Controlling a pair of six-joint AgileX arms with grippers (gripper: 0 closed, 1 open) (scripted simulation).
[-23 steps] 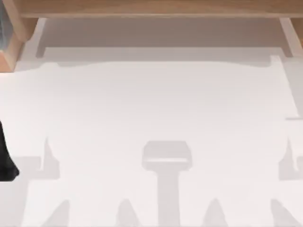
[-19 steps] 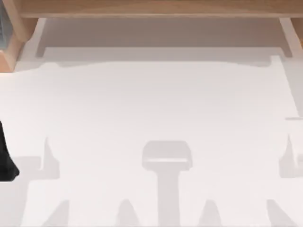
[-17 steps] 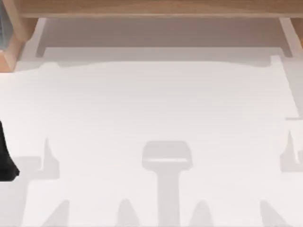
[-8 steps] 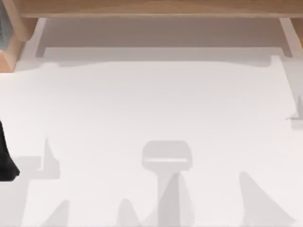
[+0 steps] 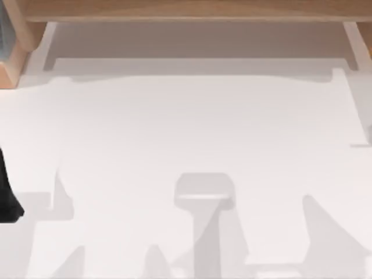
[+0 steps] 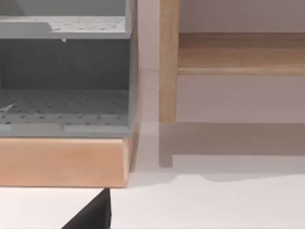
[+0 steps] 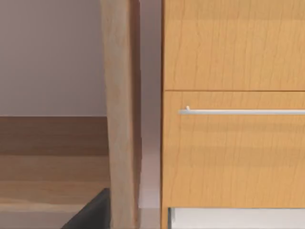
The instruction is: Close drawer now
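The drawer (image 7: 233,148) is a light wooden front with a thin silver bar handle (image 7: 243,112), seen straight ahead in the right wrist view below another wooden panel. I cannot tell how far out it stands. A dark edge of my right gripper (image 7: 90,214) shows low in that view, well short of the handle. A dark edge of my left gripper (image 6: 93,214) shows in the left wrist view, and the black left arm (image 5: 7,197) sits at the table's left edge.
A wooden shelf (image 5: 186,10) runs along the back of the white table (image 5: 186,128). A wooden post (image 7: 121,114) stands beside the drawer. At the back left, a grey perforated rack (image 6: 64,76) rests on a wooden base (image 6: 62,162).
The arm shadows on the table's lower right have shifted and grown, so the right arm is moving. The left arm has stayed still.
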